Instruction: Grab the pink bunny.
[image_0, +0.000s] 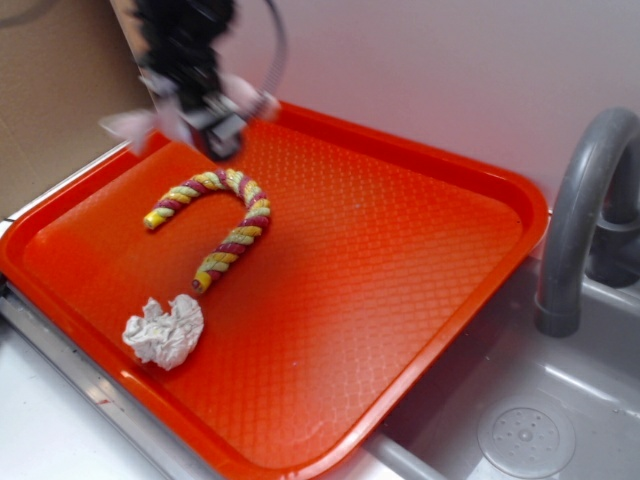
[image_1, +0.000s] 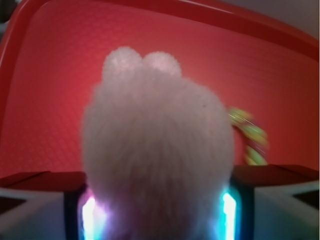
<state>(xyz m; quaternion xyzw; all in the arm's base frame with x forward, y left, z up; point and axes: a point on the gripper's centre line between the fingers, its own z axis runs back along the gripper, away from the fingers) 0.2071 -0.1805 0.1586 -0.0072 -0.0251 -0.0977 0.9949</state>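
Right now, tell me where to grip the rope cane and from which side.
Probably grip the cane midway along its straight leg, from above, jaws across its width. It lies flat on the tray, so only its top and sides are open; the leg is thin and even, unlike the hook.
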